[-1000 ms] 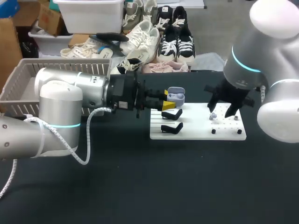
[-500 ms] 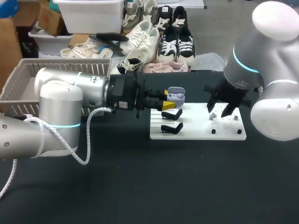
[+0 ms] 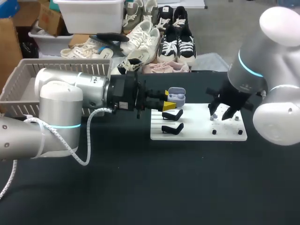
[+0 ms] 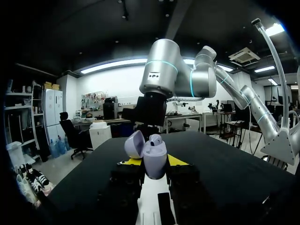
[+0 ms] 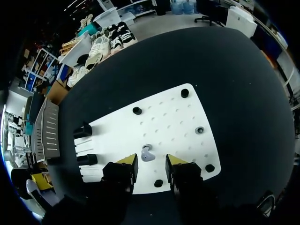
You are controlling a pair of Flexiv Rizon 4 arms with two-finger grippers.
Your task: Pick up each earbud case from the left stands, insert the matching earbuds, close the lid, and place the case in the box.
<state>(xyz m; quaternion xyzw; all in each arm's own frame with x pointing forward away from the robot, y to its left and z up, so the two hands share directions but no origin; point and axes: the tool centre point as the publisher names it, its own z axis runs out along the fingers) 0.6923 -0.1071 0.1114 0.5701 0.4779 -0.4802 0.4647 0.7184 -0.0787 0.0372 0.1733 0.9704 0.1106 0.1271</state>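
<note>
My left gripper [image 3: 169,104] is shut on a lavender earbud case [image 3: 176,96] and holds it above the back left of the white board [image 3: 197,132]. In the left wrist view the case [image 4: 154,162] stands upright between the yellow tips of the left gripper [image 4: 153,163], its lid [image 4: 135,144] open and an earbud showing inside. My right gripper [image 3: 224,112] hangs over the board's right part. In the right wrist view a lavender earbud [image 5: 147,153] lies on the board [image 5: 164,122] between the spread tips of the right gripper [image 5: 151,161], untouched.
Two black stands [image 3: 172,115] [image 3: 172,128] sit bare on the board's left side. Small black pegs [image 5: 137,110] dot its right half. A grey mesh basket [image 3: 18,89] stands at the table's far left.
The right gripper has shifted slightly over the earbud and its fingers have drawn closer together. The left arm and the case have not moved.
</note>
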